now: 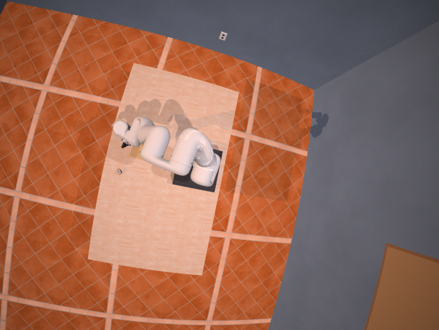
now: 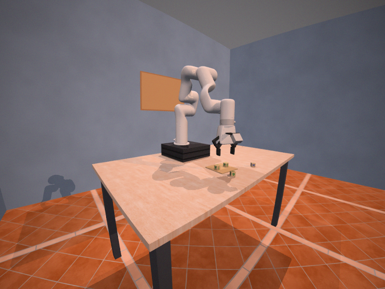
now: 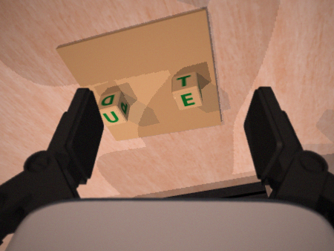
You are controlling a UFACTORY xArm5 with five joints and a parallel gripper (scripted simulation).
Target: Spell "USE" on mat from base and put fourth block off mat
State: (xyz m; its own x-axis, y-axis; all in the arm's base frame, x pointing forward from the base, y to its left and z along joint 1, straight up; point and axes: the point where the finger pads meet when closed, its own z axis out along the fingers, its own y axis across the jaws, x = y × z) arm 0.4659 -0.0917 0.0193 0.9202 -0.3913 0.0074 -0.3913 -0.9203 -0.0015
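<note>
Block U (image 1: 140, 154) (image 2: 225, 164) (image 3: 110, 117) left, block E (image 2: 217, 167) (image 3: 188, 99) right on mat (image 1: 133, 153) (image 2: 222, 170) (image 3: 148, 48); gap presumably reserved for S | gripper (image 1: 124, 144) (image 2: 225, 151) (image 3: 173, 106): released, empty

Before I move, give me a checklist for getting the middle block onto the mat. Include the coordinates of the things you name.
1. Gripper (image 1: 124, 144) (image 2: 225, 151) (image 3: 173, 106) open and empty: ok.
2. Mat (image 1: 134, 152) (image 2: 223, 170) (image 3: 137, 52) flat on the table: ok.
3. U block (image 1: 140, 154) (image 2: 225, 164) (image 3: 110, 116) and E block (image 2: 216, 167) (image 3: 188, 99) on the mat, U left of E from the base: ok.
4. S block between them: not ok, the gap is unfilled.
5. S identified: cannot tell; neither off-mat block, the one showing 9 (image 2: 232, 174) or the blue-marked one (image 1: 118, 172) (image 2: 253, 164), has a readable top.
6. Gap narrow enough: cannot tell, looks borderline.
</note>
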